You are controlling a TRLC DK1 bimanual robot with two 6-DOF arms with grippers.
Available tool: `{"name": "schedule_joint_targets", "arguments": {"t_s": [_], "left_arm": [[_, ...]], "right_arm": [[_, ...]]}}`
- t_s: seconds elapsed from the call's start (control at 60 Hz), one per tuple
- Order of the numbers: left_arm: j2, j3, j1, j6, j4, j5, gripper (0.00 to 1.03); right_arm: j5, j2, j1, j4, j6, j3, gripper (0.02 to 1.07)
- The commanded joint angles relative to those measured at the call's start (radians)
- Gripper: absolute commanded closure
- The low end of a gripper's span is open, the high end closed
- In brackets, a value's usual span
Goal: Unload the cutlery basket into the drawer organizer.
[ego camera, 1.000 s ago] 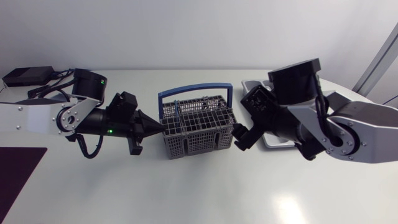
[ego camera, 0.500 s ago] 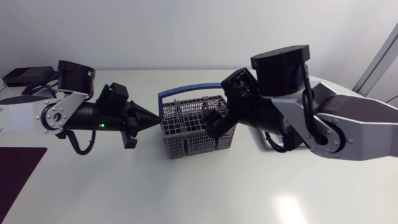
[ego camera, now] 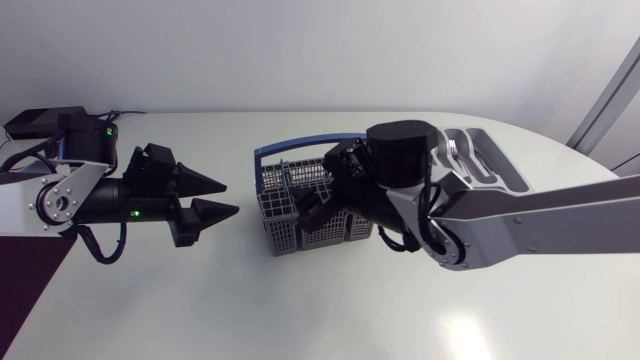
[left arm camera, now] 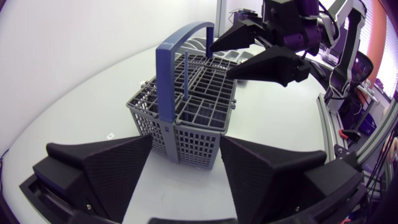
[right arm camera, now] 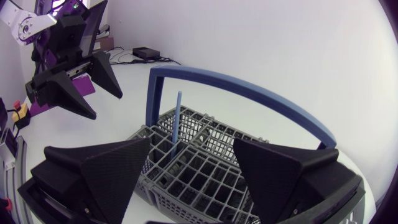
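The grey wire cutlery basket [ego camera: 320, 228] with a blue handle [right arm camera: 249, 87] stands mid-table. A thin blue stick-like utensil [right arm camera: 176, 121] is upright in one of its cells, also visible from the left wrist view [left arm camera: 185, 71]. My right gripper [ego camera: 318, 205] hangs open just above the basket [right arm camera: 205, 171], nothing between its fingers. My left gripper [ego camera: 230, 197] is open and empty, a short way left of the basket [left arm camera: 199, 106], pointing at it. The grey drawer organizer [ego camera: 510, 175], with some cutlery in it, lies at the back right.
A black box [ego camera: 40, 120] with cables sits at the back left corner. A dark mat [ego camera: 15, 290] lies at the left front edge. Bare white tabletop runs along the front.
My left gripper has opened and drawn back left, away from the basket's side. My right arm has swung left over the basket, uncovering the organizer.
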Motion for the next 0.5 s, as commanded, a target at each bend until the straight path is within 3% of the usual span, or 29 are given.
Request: {"name": "schedule_joint_targets", "arguments": {"t_s": [0.0, 0.483], "left_arm": [[0.0, -0.028, 0.019, 0.018, 0.01, 0.025, 0.06], [0.073, -0.001, 0.036, 0.024, 0.044, 0.038, 0.06]], "right_arm": [[-0.003, 0.044, 0.015, 0.055, 0.009, -0.024, 0.12], [0.039, 0.147, 0.038, 0.24, -0.042, -0.017, 0.16]]}}
